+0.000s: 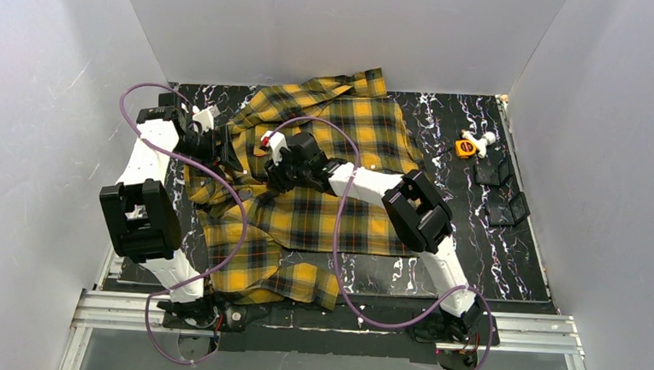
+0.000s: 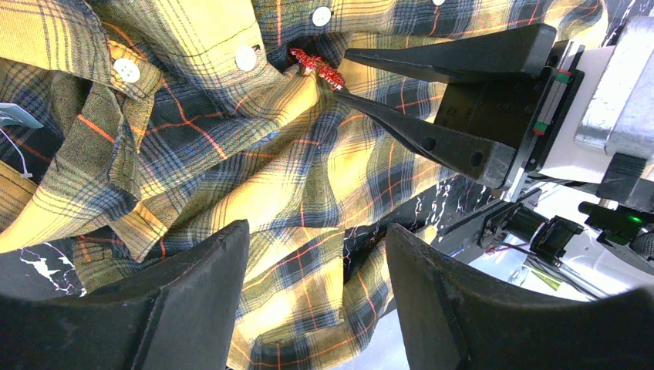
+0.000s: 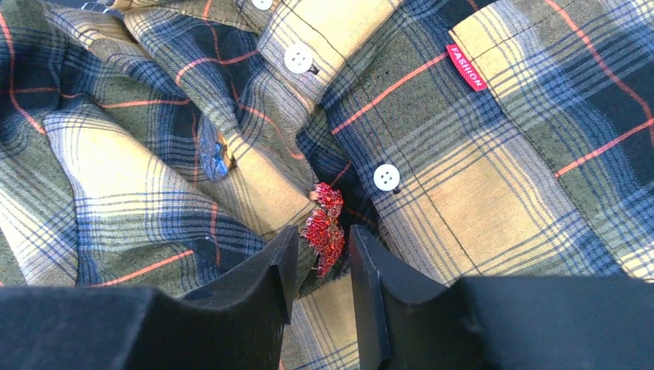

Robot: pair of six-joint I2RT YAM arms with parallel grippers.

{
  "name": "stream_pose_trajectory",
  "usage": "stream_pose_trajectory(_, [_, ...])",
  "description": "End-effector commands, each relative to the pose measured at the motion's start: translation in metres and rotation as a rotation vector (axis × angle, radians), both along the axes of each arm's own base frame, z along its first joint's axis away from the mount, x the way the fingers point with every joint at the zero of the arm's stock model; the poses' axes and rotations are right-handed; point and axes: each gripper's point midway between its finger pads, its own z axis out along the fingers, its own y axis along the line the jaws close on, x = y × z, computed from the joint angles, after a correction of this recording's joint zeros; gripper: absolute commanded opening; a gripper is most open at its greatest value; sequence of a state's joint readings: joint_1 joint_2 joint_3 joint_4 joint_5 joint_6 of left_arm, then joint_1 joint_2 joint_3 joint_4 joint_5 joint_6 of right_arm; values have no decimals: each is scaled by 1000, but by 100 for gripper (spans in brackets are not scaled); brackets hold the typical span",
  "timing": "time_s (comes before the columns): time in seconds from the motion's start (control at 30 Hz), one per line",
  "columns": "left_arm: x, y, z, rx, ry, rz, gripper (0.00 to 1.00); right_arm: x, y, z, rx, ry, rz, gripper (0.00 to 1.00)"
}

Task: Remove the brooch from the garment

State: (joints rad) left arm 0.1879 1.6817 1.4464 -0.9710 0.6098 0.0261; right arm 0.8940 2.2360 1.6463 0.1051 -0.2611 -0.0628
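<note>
Right wrist view: the brooch point(image 3: 324, 223) (red, glittery) lies on the garment point(image 3: 478, 193) beside the button placket. Its lower end sits between the narrowly parted jaws of the right tool point(image 3: 324, 237), not visibly clamped. The left tool point(image 2: 316, 235) stands wide and empty. Removal is not yet done.

Your left arm point(image 1: 149, 161) and right arm point(image 1: 371, 183) are white with black joints; purple cables point(image 1: 335, 237) trail both; claw fingers point(image 3: 231, 316) black wedges.
</note>
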Motion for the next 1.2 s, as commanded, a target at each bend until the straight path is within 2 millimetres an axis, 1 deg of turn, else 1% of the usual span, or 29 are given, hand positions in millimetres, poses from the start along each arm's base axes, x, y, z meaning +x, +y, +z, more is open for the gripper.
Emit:
stream_pose_trajectory(0.0, [4,1,4,-7,-16,-8,63,11,9,10,10,-59,8,39])
stream_pose_trajectory(0.1, [5,2,4,-7,-13,-7,63,14,8,8,-2,-65,8,37])
stream_pose_trajectory(0.2, [6,2,4,-6,-14,-7,63,14,9,7,-5,-70,13,32])
stream_pose_trajectory(0.4, [7,3,4,1,-20,-14,63,12,9,0,-20,-61,30,28])
stream_pose_trajectory(0.53, [7,3,4,2,-24,-15,62,13,9,2,-19,-69,34,14])
stream_pose_trajectory(0.63, [7,3,3,5,-26,-23,62,12,12,11,4,-73,42,1])
stream_pose_trajectory(0.8, [9,1,3,-10,-45,-35,59,11,17,36,80,-78,35,1])
stream_pose_trajectory(0.93, [13,-4,7,-46,-78,-47,55,17,17,55,154,-74,-4,1])
stream_pose_trajectory(1.03, [17,-10,12,-87,-112,-57,50,21,14,65,201,-48,-39,1])
stream_pose_trajectory(1.17, [24,-15,12,-125,-168,-59,46,24,11,71,258,-1,-69,1])
